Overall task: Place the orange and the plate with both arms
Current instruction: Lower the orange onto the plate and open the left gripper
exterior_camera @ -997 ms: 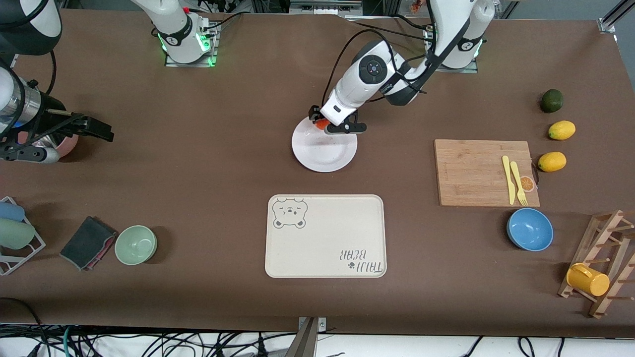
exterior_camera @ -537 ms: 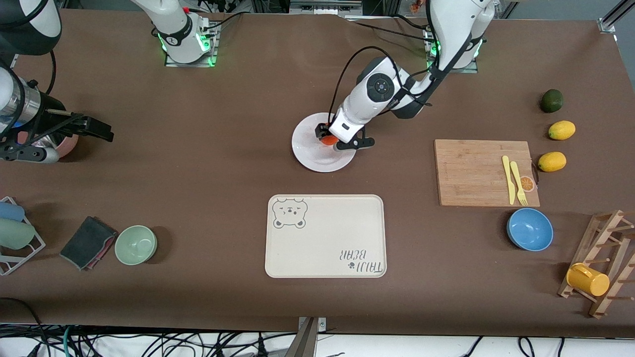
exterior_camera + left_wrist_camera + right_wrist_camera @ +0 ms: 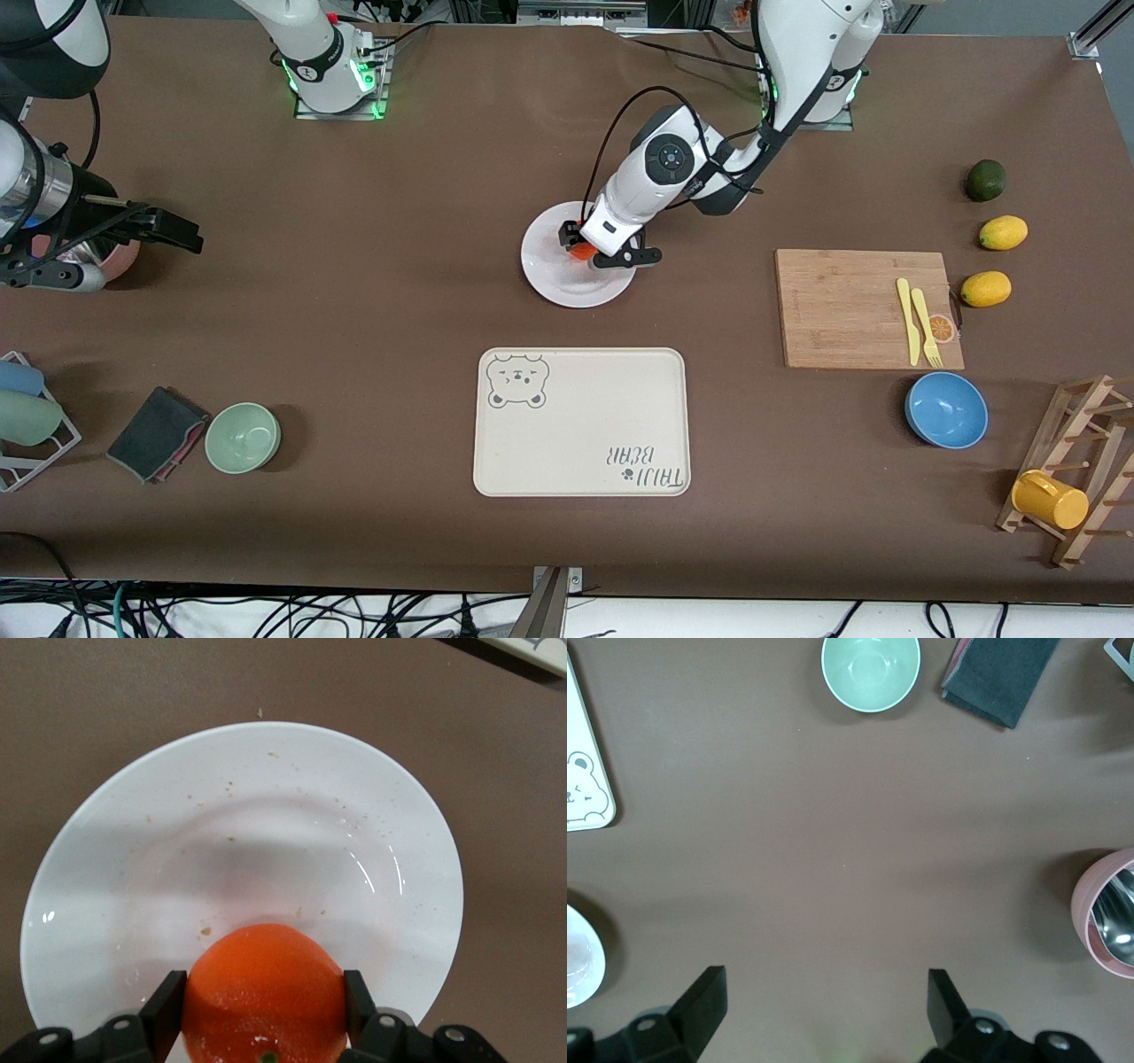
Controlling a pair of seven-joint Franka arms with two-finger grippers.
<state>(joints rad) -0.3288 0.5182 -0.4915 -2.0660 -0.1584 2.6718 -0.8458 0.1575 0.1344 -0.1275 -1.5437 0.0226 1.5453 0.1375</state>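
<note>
nearest the front camera, the cream bear-print tray (image 3: 581, 422) lies flat on the brown desk (image 3: 399, 292). at about the same depth, a green bowl (image 3: 243, 437) and a dark folded cloth (image 3: 157, 433) sit toward the right arm's end, and a blue bowl (image 3: 946, 409) sits toward the left arm's end. a wooden rack with a yellow mug (image 3: 1049, 499) stands just beside the blue bowl, at the desk's edge.

farther from the camera, a bamboo cutting board (image 3: 864, 307) carries a yellow knife and fork (image 3: 920, 322). two lemons (image 3: 986, 289) and an avocado (image 3: 985, 180) lie beside the board, toward the left arm's end.

the plate (image 3: 567, 276) rests on the desk, farther from the camera than the tray. the left gripper (image 3: 592, 249) is over the plate, jaws clamped on the orange (image 3: 263, 992). in the left wrist view one finger presses each side of the fruit, which is low over the plate's surface; contact with the plate cannot be determined.

the right gripper (image 3: 173, 229) waits over the desk at the right arm's end, jaws spread wide and holding nothing, near a pink bowl (image 3: 1106, 912).
</note>
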